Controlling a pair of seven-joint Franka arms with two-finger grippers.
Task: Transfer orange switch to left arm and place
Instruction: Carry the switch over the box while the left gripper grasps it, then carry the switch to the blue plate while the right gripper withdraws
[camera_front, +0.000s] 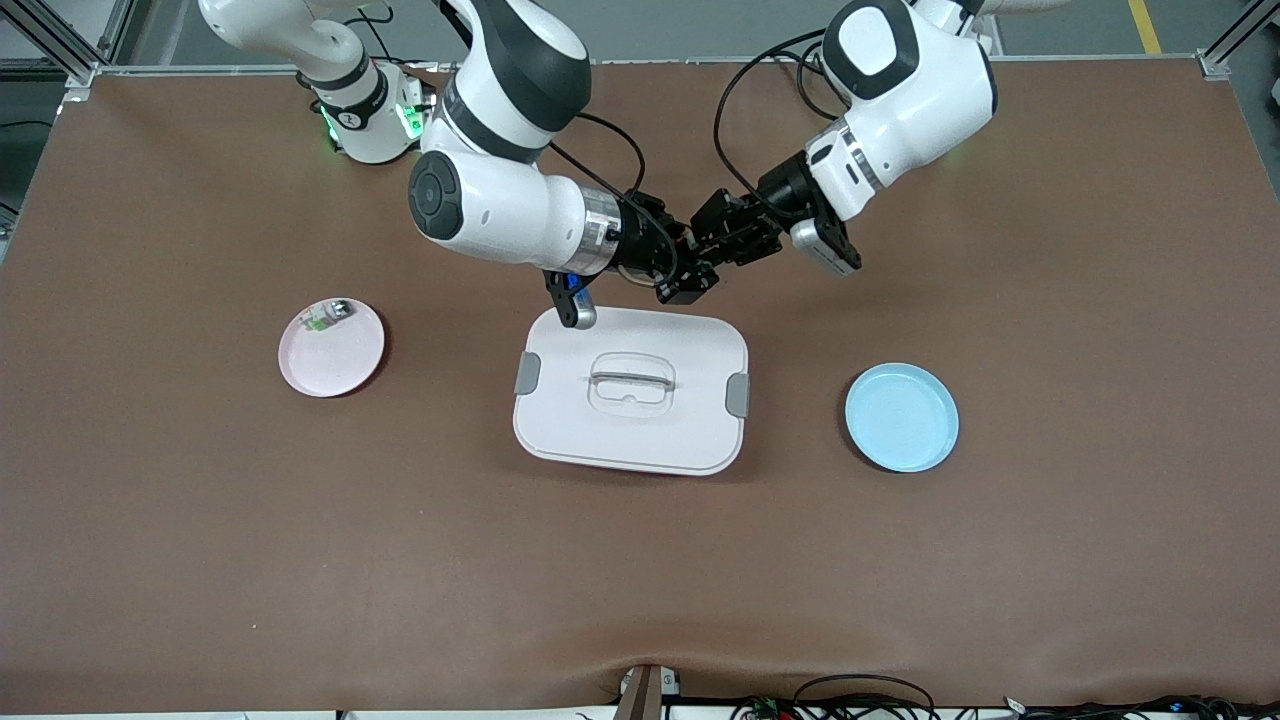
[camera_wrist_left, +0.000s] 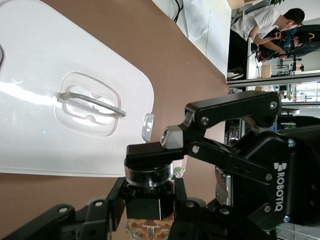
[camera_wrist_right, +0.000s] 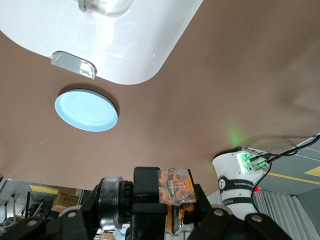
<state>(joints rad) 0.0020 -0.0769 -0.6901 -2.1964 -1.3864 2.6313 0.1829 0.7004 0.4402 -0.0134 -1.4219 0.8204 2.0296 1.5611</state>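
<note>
Right end effector (camera_front: 692, 282) clenched on orange switch (camera_wrist_left: 148, 172), high over worktop (camera_front: 1000, 560) clearing box (camera_front: 630, 440); left end effector (camera_front: 712, 243) alongside for handover, grip impossible to tell.

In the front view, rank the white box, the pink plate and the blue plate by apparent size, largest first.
1. The box, clearly largest.
2. and 3. The blue plate and pink plate look alike in size, so they are not ranked apart.

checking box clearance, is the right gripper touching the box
Apart. The right wrist view shows the right gripper in the air, bare brown table between it and the box.
</note>
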